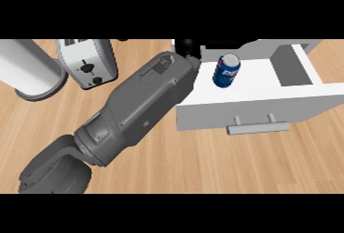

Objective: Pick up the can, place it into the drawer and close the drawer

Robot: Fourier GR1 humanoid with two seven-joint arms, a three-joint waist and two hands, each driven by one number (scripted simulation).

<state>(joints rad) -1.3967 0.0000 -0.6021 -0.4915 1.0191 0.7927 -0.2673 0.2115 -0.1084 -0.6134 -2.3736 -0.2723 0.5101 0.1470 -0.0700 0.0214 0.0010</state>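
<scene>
A blue can with white lettering and a silver top stands upright inside the open white drawer, near its left side. My left forearm runs from the lower left up to the drawer's back left corner. Only a small black part of my left hand shows past the wrist, at the picture's upper edge. It reaches from left of the can to behind it, apart from it. Nothing is seen in its hold. The drawer's front panel carries a grey bar handle facing me. My right hand does not show.
A silver toaster stands on the wooden counter at the upper left. Left of it is a tall white cylinder on a round base. The drawer's right inner wall rises at the back right.
</scene>
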